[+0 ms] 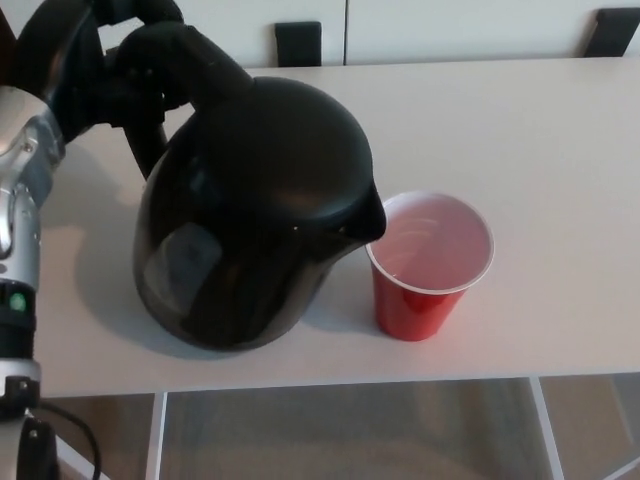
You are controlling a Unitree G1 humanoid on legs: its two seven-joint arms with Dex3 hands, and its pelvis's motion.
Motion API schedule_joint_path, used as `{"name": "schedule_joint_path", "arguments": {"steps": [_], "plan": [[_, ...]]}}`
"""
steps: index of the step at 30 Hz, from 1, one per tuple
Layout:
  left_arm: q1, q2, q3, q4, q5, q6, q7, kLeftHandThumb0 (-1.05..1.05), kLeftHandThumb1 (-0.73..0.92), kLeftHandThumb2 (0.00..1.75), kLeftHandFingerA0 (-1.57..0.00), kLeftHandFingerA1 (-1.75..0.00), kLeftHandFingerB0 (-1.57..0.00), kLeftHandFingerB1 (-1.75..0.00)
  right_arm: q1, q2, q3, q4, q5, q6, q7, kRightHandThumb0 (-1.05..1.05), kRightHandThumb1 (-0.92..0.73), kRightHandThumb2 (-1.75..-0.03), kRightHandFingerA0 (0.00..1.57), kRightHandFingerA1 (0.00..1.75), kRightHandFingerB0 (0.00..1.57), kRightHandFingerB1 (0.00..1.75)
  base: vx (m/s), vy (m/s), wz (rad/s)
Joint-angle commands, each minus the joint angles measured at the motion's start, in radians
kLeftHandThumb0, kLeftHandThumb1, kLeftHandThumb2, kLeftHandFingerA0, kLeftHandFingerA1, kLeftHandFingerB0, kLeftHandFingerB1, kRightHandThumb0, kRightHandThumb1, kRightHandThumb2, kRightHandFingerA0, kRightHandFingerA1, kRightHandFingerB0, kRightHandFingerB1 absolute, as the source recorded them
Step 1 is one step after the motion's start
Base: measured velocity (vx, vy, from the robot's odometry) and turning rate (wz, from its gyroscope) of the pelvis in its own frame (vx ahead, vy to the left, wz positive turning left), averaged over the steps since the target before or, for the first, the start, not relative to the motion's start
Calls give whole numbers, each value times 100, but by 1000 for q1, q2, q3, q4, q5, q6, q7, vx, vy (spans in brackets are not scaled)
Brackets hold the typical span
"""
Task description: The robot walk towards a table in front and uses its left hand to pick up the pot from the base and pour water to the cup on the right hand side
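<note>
The robot's left hand (75,60) gripped the handle of the glossy black plastic pot (250,215), tilted spout-first over the red plastic cup (428,262) to its right, on the white table (560,150).

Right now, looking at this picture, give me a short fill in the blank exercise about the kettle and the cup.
1. The black pot is tilted with its spout toward the ____ cup.
2. The pot's handle is held by the robot's ____ hand.
3. The cup stands on the white table, on the ____ side of the pot in the picture.

Missing words: red; left; right
</note>
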Motion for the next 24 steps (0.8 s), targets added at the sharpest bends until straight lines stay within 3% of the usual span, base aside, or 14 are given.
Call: {"name": "schedule_joint_path", "arguments": {"steps": [1, 6, 11, 12, 13, 14, 15, 16, 18, 24], "plan": [[-51, 3, 36, -40, -37, 56, 52, -1, 66, 54, -75, -175, -53, -175, 3, -19, 6, -13, -10, -1, -8, -15, -56, -56, 59, 49, 43, 41, 0, 0, 0], [-70, -13, 54, -58, -24, 45, 108, -2, 67, 54, -76, -175, -53, -175, 1, -27, 1, 5, 11, -12, 51, -17, -61, -60, 49, 50, 39, 42, 0, 0, 0], [-74, -19, 37, -68, 15, -5, 145, -3, 67, 53, -75, -175, -51, -175, -31, -38, -7, 64, 10, -12, 54, -16, -61, -60, 50, 50, 40, 43, 0, 0, 0], [-68, -20, 14, -74, 51, -47, 164, -12, 70, 52, -72, -175, -57, -164, -43, -43, -12, 85, 13, -13, 57, -16, -61, -60, 51, 51, 40, 43, 0, 0, 0], [-65, -16, -9, -75, 84, -84, 179, -11, 67, 56, -84, -167, -55, -162, -51, -46, -14, 99, 15, -15, 62, -15, -61, -60, 50, 51, 39, 42, 0, 0, 0], [-65, -14, -15, -74, 91, -93, 183, -11, 67, 56, -84, -167, -55, -162, -53, -47, -15, 103, 15, -17, 64, -15, -61, -60, 50, 51, 39, 42, 0, 0, 0], [-62, -8, -38, -72, 118, -119, 190, -17, 67, 59, -86, -152, -51, -160, -56, -47, -13, 107, 10, -20, 56, -15, -61, -60, 51, 50, 40, 42, 0, 0, 0], [-60, -2, -61, -70, 143, -154, 196, -19, 69, 58, -77, -158, -56, -150, -55, -48, -11, 108, 7, -24, 59, -15, -62, -60, 50, 50, 38, 42, 0, 0, 0], [-54, 6, -83, -71, 170, -189, 208, -16, 68, 59, -81, -159, -57, -149, -58, -52, -9, 114, 4, -28, 63, -17, -62, -61, 50, 50, 39, 42, 0, 0, 0], [-63, 48, -212, -98, 360, -300, 328, -5, 69, 53, -66, -175, -46, -162, -76, -54, -12, 121, 8, -31, 65, -12, -60, -57, 55, 51, 42, 43, 0, 0, 0]]}}
